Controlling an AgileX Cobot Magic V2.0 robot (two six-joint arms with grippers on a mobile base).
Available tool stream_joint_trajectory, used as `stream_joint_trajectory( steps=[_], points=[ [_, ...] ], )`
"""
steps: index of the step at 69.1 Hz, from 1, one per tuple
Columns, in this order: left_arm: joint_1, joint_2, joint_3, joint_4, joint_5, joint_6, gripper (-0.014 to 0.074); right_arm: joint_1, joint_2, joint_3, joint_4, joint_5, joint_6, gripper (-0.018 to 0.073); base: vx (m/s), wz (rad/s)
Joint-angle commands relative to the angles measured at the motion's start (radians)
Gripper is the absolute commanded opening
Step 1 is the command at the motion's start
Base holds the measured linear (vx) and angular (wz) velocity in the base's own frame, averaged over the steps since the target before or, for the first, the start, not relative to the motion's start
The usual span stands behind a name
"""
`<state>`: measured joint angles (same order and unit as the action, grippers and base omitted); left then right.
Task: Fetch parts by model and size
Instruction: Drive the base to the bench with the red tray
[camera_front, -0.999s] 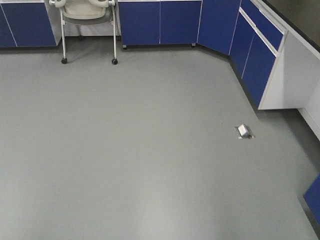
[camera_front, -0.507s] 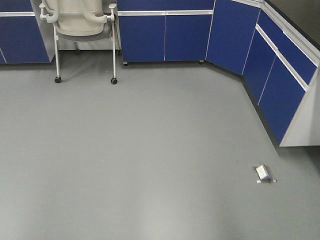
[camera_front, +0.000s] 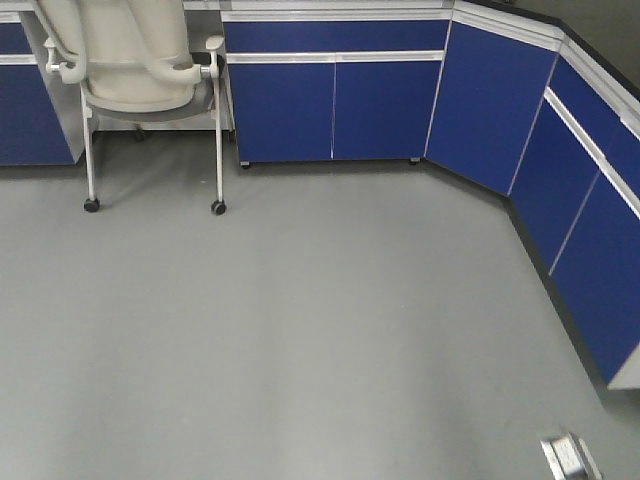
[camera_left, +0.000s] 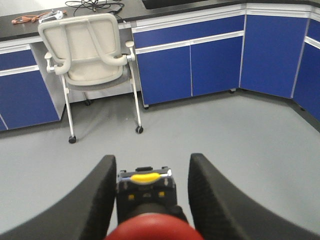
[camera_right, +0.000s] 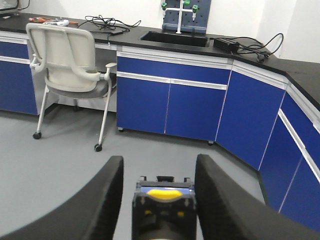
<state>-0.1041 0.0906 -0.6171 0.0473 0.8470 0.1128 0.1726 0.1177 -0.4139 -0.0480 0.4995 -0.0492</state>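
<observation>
In the left wrist view my left gripper (camera_left: 152, 159) is shut on a push-button switch. Its red cap (camera_left: 152, 230) is nearest the camera. Its dark base with a yellow-tabbed contact block (camera_left: 146, 187) points away between the black fingers (camera_left: 95, 200). In the right wrist view my right gripper (camera_right: 160, 159) holds a second switch (camera_right: 164, 205). I see only its dark base and its black-and-yellow contact block, and its cap is hidden below the frame edge. Both are carried above the grey floor. Neither gripper nor either part shows in the front view.
Blue floor cabinets (camera_front: 335, 100) line the back wall and run along the right side (camera_front: 590, 230). A beige wheeled chair (camera_front: 140, 70) stands at the back left. A small metal floor box (camera_front: 567, 455) sits at the bottom right. A black counter with a sink (camera_right: 175, 37) tops the cabinets.
The front view has advanced toward the cabinets. The chair and cabinets have grown and dropped lower in the frame. The floor box has slid to the bottom right corner.
</observation>
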Motion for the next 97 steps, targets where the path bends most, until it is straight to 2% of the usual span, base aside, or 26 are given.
stream_joint_trajectory(
  steps=[1,55,97],
  points=[
    [-0.004,0.018,-0.019,-0.002,-0.076,-0.004,-0.0006,-0.003,0.013,-0.026,-0.005,-0.075,-0.008,-0.0005,0.59,0.01],
    [-0.004,0.018,-0.019,-0.002,-0.076,-0.004,-0.0006,-0.003,0.013,-0.026,-0.005,-0.075,-0.008,-0.0005,0.46,0.00],
    [-0.004,0.018,-0.019,-0.002,-0.076,-0.004,-0.0006,-0.003,0.013,-0.026,-0.005,-0.075,-0.008,-0.0005,0.22,-0.64]
  ],
)
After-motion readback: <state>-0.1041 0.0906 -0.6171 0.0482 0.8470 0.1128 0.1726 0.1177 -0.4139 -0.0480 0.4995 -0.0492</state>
